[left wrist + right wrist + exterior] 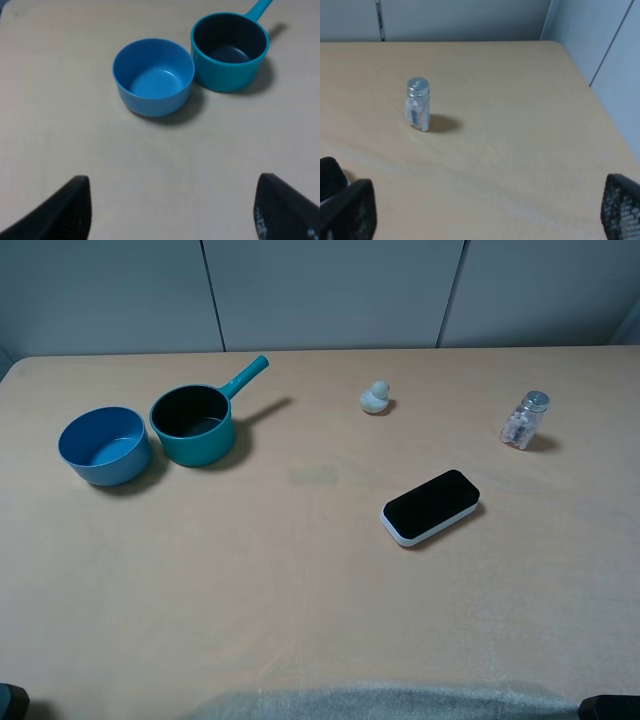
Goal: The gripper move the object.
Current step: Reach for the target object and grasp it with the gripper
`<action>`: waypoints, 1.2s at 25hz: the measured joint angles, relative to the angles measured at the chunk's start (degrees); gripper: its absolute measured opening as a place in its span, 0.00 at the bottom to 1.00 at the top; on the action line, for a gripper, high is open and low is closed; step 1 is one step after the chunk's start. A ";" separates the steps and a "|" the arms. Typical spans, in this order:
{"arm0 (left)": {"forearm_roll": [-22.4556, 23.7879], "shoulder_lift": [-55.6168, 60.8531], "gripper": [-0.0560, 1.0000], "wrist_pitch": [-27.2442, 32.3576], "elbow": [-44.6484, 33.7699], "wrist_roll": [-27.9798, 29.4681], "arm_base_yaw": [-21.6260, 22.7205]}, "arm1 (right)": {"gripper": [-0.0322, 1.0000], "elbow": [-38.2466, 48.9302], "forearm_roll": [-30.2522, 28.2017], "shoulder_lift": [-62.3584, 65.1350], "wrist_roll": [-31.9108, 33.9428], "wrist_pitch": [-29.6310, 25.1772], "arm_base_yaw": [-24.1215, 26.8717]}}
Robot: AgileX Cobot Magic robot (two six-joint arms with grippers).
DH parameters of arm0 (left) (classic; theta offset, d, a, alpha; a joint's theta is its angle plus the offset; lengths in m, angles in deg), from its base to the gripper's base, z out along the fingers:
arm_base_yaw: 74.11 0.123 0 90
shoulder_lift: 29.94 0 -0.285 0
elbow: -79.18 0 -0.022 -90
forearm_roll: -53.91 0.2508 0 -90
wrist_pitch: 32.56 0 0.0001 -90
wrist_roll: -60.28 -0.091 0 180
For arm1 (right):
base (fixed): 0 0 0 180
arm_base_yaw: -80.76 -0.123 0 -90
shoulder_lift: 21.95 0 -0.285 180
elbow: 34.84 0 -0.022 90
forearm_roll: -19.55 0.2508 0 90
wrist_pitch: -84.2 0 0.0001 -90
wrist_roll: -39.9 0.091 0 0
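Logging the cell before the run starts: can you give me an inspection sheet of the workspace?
Surface: tan tabletop, no spills seen.
Job's things: glass jar with metal cap, upright, far right, standing free.
Clutter: white duck figurine; black device on white base; blue bowl beside teal saucepan, both empty.
Grippers: left gripper open, facing the bowl; right gripper open, short of the jar.
Cables: nothing seen.
Surroundings: grey wall panels behind the table.

**Tabletop contents**

The beige table (300, 590) before me carries five items. On my left, a blue bowl (104, 445) sits just beside a teal saucepan (195, 423). Far middle: a white duck figurine (376, 398). Far right: a glass jar (525, 421), upright and capped. Centre-right: a flat black device (431, 507) with a white base.
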State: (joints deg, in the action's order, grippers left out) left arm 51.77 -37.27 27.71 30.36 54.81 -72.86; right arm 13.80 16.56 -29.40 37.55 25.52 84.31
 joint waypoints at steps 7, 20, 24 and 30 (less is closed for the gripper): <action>0.00 0.00 0.75 0.05 0.00 0.00 0.00 | 0.69 0.00 0.00 0.00 0.00 0.00 0.00; 0.00 0.00 0.75 0.05 0.00 0.00 0.00 | 0.69 0.00 0.00 0.00 0.00 0.00 0.00; 0.00 0.00 0.75 0.05 0.00 0.00 0.00 | 0.69 0.00 0.00 0.00 0.00 0.00 0.00; 0.00 0.00 0.75 0.05 0.00 0.00 0.00 | 0.69 0.00 0.00 0.00 0.00 0.00 0.00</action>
State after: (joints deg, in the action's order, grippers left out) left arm 51.77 -37.27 27.76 30.36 54.81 -72.86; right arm 13.80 16.56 -29.40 37.55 25.52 84.31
